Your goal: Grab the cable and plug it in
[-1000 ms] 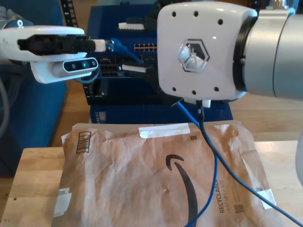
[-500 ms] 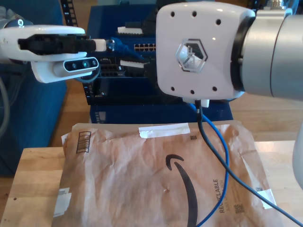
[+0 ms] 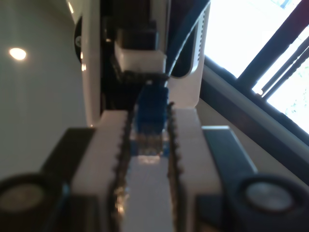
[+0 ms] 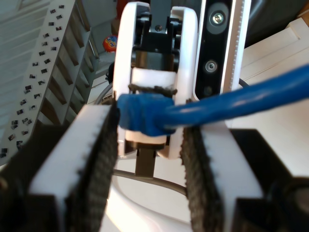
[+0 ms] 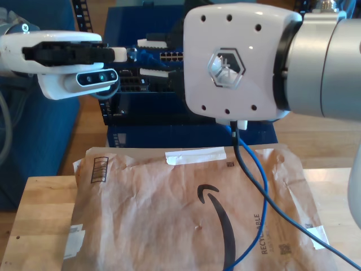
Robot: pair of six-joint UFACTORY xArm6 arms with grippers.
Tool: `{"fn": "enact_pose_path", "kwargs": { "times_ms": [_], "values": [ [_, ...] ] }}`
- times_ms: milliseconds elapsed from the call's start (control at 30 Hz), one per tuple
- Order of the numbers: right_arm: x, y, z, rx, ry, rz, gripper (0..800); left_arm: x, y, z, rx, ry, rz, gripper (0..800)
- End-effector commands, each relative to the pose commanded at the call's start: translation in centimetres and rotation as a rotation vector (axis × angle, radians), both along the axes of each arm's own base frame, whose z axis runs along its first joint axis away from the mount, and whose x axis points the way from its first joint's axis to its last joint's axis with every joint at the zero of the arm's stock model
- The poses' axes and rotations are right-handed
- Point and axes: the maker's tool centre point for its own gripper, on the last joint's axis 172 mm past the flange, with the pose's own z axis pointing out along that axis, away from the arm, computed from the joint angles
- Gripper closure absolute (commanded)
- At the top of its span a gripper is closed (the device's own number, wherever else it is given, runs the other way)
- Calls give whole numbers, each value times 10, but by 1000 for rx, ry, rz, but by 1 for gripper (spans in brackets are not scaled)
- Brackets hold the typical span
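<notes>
Exterior view, from its left: the white arm reaching in level from that side carries my first gripper [image 5: 121,53], up off the table [image 5: 39,209]. Its pads are pressed together on the end of the blue cable [image 5: 256,192]. In the first wrist view the white, ridged pads of my first gripper [image 3: 148,145] pinch the clear plug [image 3: 148,147], with the blue boot of the cable [image 3: 150,113] sticking out past the tips toward the other gripper, which is close in front. Just to the right in the exterior view are the two white fingers of my second gripper [image 5: 153,56], one above the other, spread apart, with the blue boot between them. In the second wrist view my second gripper [image 4: 149,145] is released: the pads stand wide, and the cable [image 4: 231,104] crosses the gap, the boot lying against one pad and the cord running out over the other. I cannot tell whether the cord presses on that pad. Behind both grippers stands a dark rack [image 5: 141,101] with a row of ports. Further right in the exterior view, the big white housing of the second arm covers the middle of the cable. Below the housing the cable drops beside a black cord [image 5: 246,169] and runs down across a brown paper mailer [image 5: 169,214] lying on the table.
</notes>
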Motion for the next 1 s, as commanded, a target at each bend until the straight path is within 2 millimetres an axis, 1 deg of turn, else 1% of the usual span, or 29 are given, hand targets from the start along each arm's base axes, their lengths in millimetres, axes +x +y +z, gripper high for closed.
{"fn": "enact_pose_path", "kwargs": {
  "times_ms": [100,567,633,733,767,800,833,867,933,1000],
  "values": [
    [0,0,-1,-1,1,0,566,1,1,1,-3,-2,3,774],
    [0,1,-1,-2,0,1,577,-1,0,1,-5,-3,-3,775],
    [0,1,-1,0,0,0,634,-1,0,1,-4,-1,-3,774],
    [1,1,-3,-3,4,0,666,-1,0,1,-4,-1,-3,774],
    [1,1,-3,-3,4,0,691,-1,0,1,-4,-1,-3,774],
    [1,1,-3,-3,4,0,739,-1,0,1,-4,-1,-3,774],
    [1,2,-4,-4,6,0,752,-1,0,1,-4,-1,-3,762],
    [1,1,-3,-3,5,0,763,-2,0,1,-5,-1,-4,705],
    [1,1,-3,-1,7,-1,778,-4,-4,1,-11,0,-16,464],
    [1,1,-3,-2,6,-1,786,-5,-6,1,-17,-1,-20,359]
  ]
}}
